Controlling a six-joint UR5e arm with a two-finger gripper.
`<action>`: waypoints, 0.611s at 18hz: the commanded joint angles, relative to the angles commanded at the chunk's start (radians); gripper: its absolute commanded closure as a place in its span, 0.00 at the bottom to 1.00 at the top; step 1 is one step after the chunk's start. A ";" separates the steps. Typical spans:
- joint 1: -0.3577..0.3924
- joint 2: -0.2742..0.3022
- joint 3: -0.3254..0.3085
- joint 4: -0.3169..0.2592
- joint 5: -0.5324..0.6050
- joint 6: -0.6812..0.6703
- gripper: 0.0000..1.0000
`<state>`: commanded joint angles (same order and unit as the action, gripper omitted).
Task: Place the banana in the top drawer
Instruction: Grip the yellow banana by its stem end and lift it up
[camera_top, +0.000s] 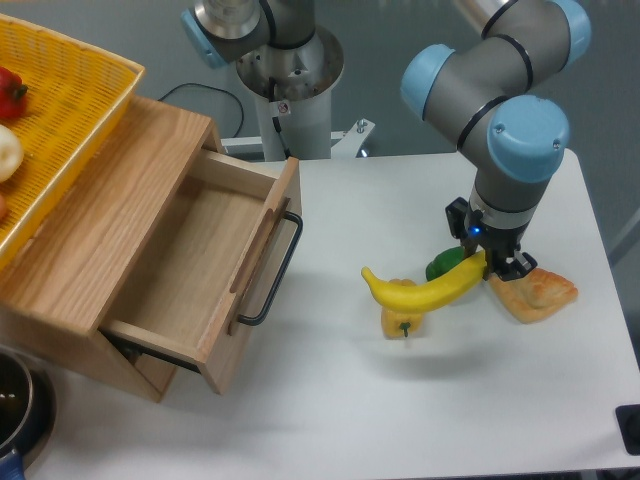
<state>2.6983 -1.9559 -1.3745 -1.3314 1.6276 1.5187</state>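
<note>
The banana (425, 289) is long, curved and yellow, and it hangs above the white table right of centre. My gripper (487, 264) is shut on the banana's right end, fingers pointing down. The top drawer (190, 270) of the oak cabinet stands pulled out at the left. Its inside is bare wood and its black bar handle (272, 272) faces right. The banana is well to the right of the drawer, roughly level with the handle.
A yellow bell pepper (402, 321) lies under the banana, a green pepper (443, 264) behind it, and a pastry (533, 291) at the right. A yellow woven basket (70, 110) with produce sits on the cabinet. A dark pot (15, 405) is at the lower left.
</note>
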 joint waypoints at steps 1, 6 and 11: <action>0.003 0.011 0.000 -0.014 0.000 0.000 0.88; 0.011 0.074 0.005 -0.100 -0.003 -0.035 0.88; 0.008 0.146 -0.002 -0.208 -0.003 -0.046 0.88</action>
<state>2.7060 -1.8102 -1.3760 -1.5399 1.6245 1.4727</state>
